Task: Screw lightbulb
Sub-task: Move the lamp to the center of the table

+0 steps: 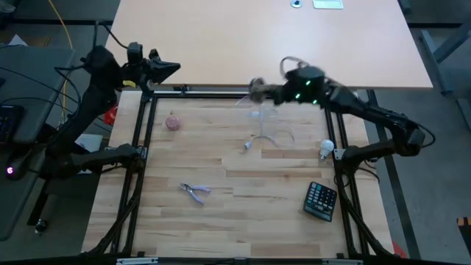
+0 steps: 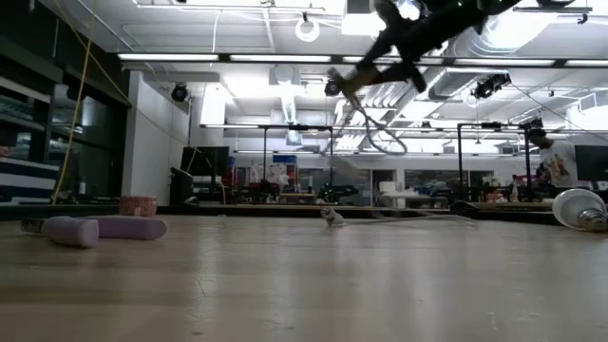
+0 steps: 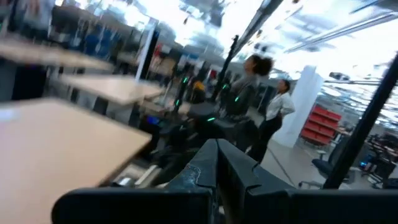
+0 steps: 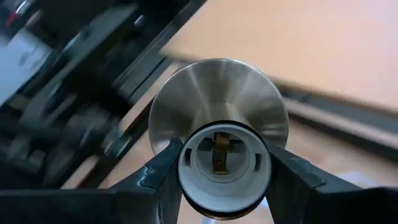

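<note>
High view: right gripper is raised over the far edge of the wooden table, clamped on the lamp socket, with a clear cord trailing from it down to the tabletop. The lightbulb lies on its side well apart from the socket, at the table's right edge, just beside the frame rail. A calculator lies nearer the front from the bulb; pliers and a small pink ball lie farther to the bulb's left. Left gripper is held off the table's far left corner; its fingers are shut.

Low view: lightbulb rests on the tabletop, untouched. The socket hangs high above the surface in the right arm's grasp.

Left wrist view: left fingers point into the room, where people stand.

Right wrist view: both fingers press the white collar of the socket, its brushed-metal base behind.
</note>
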Controlling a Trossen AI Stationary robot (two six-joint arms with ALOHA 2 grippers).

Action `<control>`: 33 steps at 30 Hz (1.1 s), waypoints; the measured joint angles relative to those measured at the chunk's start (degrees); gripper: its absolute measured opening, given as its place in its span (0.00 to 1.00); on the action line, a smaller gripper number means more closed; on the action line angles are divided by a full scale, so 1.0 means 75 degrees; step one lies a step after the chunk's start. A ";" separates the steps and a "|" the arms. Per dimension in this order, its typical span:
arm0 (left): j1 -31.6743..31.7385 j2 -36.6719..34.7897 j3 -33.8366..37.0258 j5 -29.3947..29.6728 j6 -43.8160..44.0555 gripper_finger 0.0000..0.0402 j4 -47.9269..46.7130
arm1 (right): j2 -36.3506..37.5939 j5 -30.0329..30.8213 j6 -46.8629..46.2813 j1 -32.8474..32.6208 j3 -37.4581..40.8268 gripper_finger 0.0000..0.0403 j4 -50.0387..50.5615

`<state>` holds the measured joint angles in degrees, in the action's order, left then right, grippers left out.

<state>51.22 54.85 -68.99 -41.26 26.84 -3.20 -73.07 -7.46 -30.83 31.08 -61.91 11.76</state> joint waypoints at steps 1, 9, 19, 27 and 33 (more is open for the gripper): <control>0.0009 -0.0003 0.0000 -0.0002 -0.0004 0.00 -0.0267 | -0.0105 -0.0044 0.0108 -0.0311 0.0000 0.43 -0.0087; 0.0002 -0.0003 0.0000 0.0276 -0.0653 0.00 -0.2992 | -0.1025 -0.0888 0.0875 -0.2223 0.0000 0.43 0.0141; -0.0046 0.0000 0.0000 0.1212 -0.1312 0.00 -0.4724 | -0.2199 -0.1292 0.1349 -0.3314 -0.0061 0.43 0.0362; -0.0720 0.0060 0.0000 0.1373 -0.1238 0.00 -0.4493 | -0.3825 -0.1205 0.1590 -0.3364 -0.1591 0.43 -0.0227; -0.1236 0.0084 0.0000 0.1565 -0.1056 0.00 -0.4387 | -0.5313 -0.0408 0.1750 -0.3364 -0.3027 0.43 0.0407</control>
<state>41.95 55.48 -68.99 -29.52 18.92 -36.10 -112.92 -10.51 -17.70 5.85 -84.62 14.82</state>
